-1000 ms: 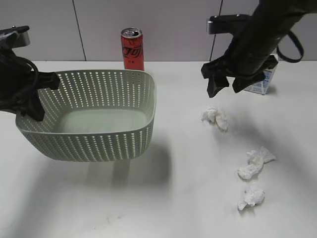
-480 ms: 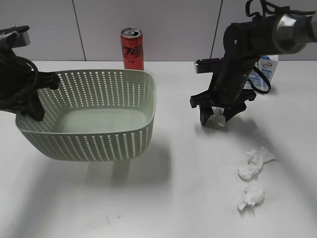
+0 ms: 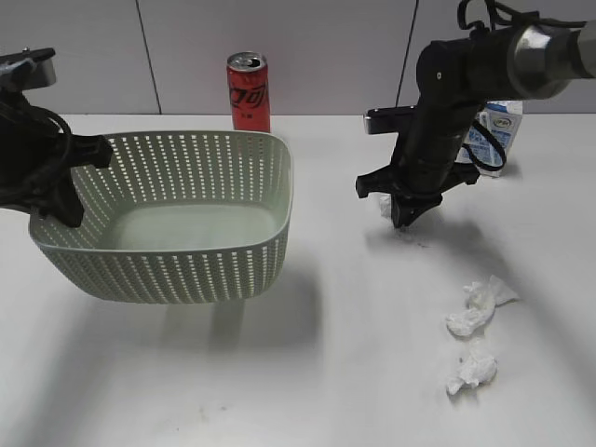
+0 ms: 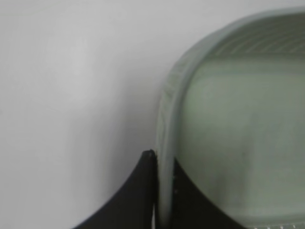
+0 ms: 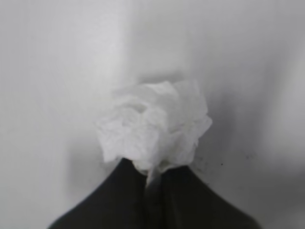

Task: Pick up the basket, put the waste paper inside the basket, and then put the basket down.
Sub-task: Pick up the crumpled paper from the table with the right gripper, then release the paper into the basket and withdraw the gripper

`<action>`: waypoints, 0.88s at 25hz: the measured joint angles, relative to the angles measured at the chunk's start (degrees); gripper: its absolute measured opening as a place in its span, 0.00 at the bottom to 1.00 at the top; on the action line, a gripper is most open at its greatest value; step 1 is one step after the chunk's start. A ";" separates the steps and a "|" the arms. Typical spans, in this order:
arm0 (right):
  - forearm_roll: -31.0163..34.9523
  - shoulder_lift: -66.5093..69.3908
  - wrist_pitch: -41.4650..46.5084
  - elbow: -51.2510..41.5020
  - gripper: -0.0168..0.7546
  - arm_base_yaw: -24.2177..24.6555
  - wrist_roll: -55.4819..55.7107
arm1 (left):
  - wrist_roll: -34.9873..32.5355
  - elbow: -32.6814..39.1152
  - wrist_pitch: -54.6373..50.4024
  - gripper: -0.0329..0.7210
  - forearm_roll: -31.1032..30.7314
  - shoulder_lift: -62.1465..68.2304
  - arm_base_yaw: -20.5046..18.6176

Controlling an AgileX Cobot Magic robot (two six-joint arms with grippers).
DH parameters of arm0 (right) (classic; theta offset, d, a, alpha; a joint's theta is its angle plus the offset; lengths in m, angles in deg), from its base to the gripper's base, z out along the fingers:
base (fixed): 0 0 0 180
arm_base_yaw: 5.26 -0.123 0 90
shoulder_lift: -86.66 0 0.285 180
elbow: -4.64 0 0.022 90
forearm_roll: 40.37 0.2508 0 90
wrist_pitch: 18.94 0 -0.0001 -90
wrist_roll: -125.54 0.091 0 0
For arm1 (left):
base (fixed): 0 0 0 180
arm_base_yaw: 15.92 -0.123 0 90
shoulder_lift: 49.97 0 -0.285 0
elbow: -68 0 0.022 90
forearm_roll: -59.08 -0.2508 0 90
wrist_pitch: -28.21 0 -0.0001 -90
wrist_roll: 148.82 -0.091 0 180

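The pale green slotted basket hangs tilted above the table at the left. My left gripper is shut on its left rim; the left wrist view shows the rim pinched between the jaws. My right gripper is shut on one white waste paper wad, mostly hidden by the jaws in the exterior view, where a bit of the wad shows, just above the table. Two more wads lie on the table at the right: one nearer the middle, another in front of it.
A red soda can stands at the back behind the basket. A blue-and-white milk carton stands at the back right, partly behind my right arm.
My right gripper came down over the far wad, closed on it and lifted it slightly. The basket and left arm have not moved.
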 joint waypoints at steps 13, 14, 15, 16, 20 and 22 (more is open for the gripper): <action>5.29 -19.29 5.99 7.00 0.03 -9.25 -16.29 | 0.00 0.00 -0.88 0.05 -0.06 0.00 0.00; 5.58 -20.90 6.18 7.04 0.03 -11.37 -16.78 | 0.00 0.00 -0.96 0.05 -0.06 0.00 0.00; 5.84 -22.00 6.32 7.11 0.03 -13.15 -17.19 | 0.00 0.00 -1.03 0.05 -0.06 0.00 0.00; 5.99 -23.01 6.39 7.11 0.02 -15.31 -17.44 | 0.00 0.00 -1.09 0.05 -0.06 0.00 0.00; 6.22 -23.68 6.60 7.11 0.02 -23.40 -19.24 | 0.00 0.00 -1.44 0.05 -0.06 0.00 0.00; 6.51 -22.68 6.66 7.11 0.03 -25.95 -19.60 | 0.00 0.00 -1.77 0.05 -0.11 0.00 0.00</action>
